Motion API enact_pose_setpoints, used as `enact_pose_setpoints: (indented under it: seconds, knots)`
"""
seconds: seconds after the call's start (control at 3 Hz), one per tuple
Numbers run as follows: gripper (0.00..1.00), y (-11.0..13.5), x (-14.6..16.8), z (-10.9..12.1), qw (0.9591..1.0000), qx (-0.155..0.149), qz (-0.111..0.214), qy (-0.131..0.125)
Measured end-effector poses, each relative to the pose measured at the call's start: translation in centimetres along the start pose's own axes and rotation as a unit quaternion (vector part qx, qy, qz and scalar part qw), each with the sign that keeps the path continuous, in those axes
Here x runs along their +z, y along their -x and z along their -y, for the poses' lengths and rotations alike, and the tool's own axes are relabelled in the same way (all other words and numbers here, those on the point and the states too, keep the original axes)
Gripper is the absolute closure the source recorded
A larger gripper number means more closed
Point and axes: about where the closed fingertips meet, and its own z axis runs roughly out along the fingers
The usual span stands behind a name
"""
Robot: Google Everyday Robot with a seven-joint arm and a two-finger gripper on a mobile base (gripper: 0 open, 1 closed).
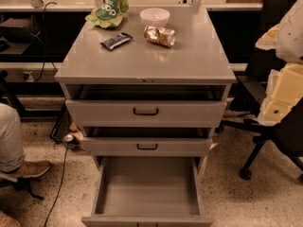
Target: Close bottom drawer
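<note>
A speckled floor (236,197) is spreading under a grey table (189,60) with three drawers, and I am looking down on it from the front. The bottom drawer (147,188) is sitting at the table's foot, pulled far out, its front (147,220) lying at the lower edge of view. The middle drawer (180,146) above it is standing slightly ajar. Part of the robot's arm is showing at the right edge of view, but I cannot tell whether the gripper is spread or pressed together. I am judging the step as a push: I am planning to set the gripper against the middle of the front, square to the table, pressing steadily so the tray is not skewing on its rails.
</note>
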Motion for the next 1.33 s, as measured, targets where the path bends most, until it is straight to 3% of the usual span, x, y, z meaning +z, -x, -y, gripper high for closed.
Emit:
enact_pose_setpoints:
  seconds: [0.33, 0.67, 1.0, 1.33]
  knots:
    - [0.00, 0.0, 0.0, 0.0, 1.0000, 0.000, 0.000, 0.000]
    - [0.00, -0.1, 3.3, -0.5, 0.9998, 0.010, 0.002, 0.017]
    - [0.00, 0.0, 12.3, -2.2, 0.9979, 0.032, 0.011, 0.055]
    - [0.00, 0.1, 23.4, -6.2, 0.9919, 0.056, 0.025, 0.111]
